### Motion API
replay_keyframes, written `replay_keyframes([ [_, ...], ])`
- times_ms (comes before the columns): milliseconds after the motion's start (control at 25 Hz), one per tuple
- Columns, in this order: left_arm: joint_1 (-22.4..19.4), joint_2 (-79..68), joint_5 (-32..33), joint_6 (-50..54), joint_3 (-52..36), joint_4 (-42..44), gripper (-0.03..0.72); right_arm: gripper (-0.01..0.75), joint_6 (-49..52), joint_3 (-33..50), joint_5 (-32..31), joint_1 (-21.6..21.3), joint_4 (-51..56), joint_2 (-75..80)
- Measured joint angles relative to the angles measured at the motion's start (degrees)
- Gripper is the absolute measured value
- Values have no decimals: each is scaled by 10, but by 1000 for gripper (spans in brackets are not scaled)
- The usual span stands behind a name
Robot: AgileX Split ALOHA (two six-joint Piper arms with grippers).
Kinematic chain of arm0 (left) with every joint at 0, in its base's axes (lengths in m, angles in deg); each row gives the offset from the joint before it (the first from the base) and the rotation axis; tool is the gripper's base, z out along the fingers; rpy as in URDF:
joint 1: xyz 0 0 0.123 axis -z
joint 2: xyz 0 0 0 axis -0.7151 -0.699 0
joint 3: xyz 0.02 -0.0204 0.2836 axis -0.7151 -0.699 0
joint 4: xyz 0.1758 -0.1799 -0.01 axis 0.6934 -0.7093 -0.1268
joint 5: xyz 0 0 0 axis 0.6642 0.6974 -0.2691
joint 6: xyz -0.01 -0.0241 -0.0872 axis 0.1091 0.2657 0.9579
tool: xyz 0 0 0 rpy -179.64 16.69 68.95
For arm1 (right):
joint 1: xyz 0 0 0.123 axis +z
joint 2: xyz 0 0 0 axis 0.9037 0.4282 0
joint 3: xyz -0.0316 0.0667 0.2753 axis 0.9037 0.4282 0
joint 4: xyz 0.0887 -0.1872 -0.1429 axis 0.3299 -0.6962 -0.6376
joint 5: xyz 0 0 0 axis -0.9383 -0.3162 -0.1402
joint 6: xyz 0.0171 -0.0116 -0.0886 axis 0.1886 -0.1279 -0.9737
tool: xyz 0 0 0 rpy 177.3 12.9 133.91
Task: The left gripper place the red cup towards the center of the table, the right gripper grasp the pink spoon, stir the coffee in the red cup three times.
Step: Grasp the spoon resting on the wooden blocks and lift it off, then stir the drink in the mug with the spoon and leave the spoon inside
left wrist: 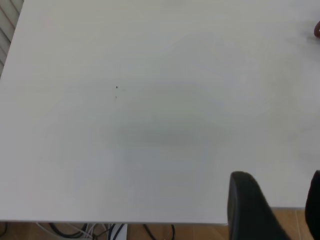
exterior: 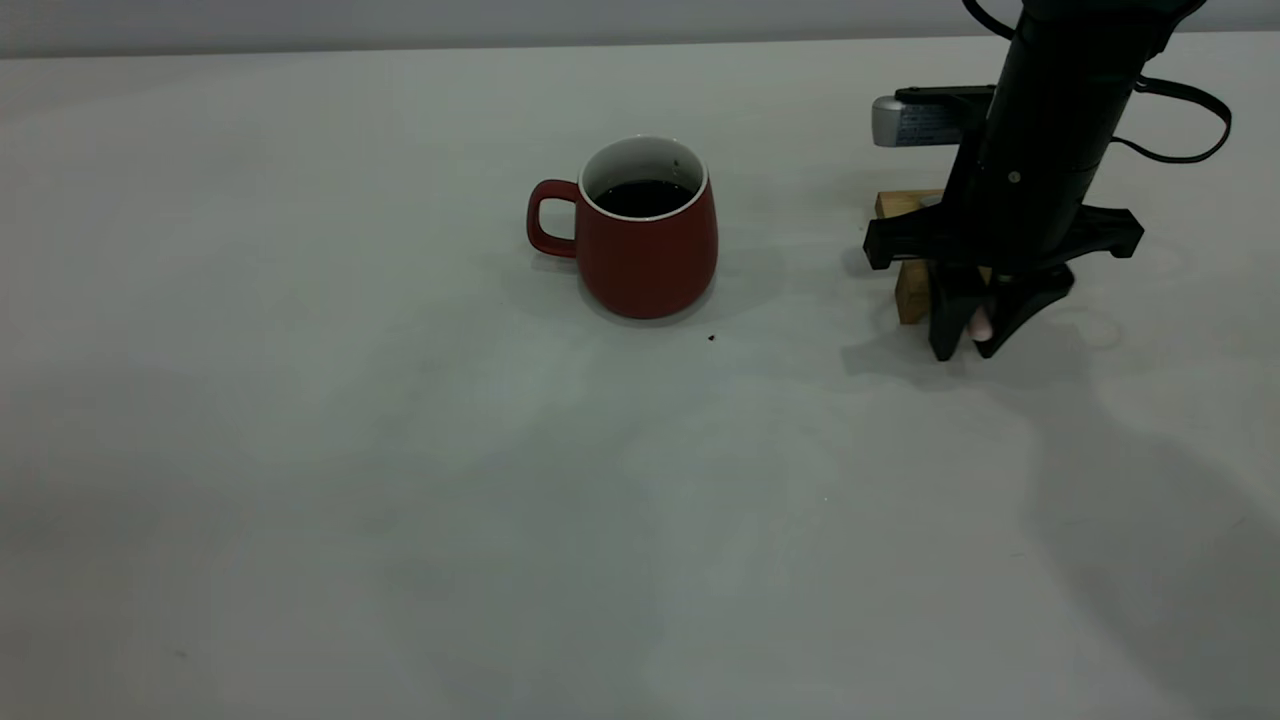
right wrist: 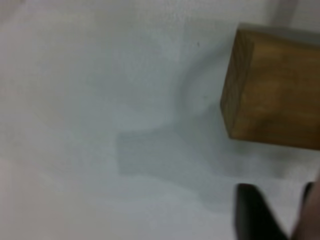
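Red cup point(exterior: 640, 245), holding dark coffee point(exterior: 643, 197), stands on the surface point(exterior: 400, 500) just above centre, handle at nine o'clock. Right gripper point(exterior: 965, 345) at three o'clock of the cup, jaws narrow on the pink spoon point(exterior: 981, 322), beside wooden blocks point(exterior: 910, 290). Left gripper point(left wrist: 272, 210): only its fingertips show, jaws apart and holding nothing.

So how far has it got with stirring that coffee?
The red cup already stands near mid-table, with coffee inside. The right end effector is down by the wooden blocks, closing around the pink spoon. Lifting it and all three stirs are left.
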Motion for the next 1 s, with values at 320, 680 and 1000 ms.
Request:
replay_keyframes([
  [320,0,0,0,0,0,0,355,129,1,-33,-95,0,-36,-43],
  [680,0,0,0,0,0,0,355,129,-95,-168,-290,0,357,-66],
  [1000,0,0,0,0,0,0,355,129,-118,-187,-346,15,644,-27],
])
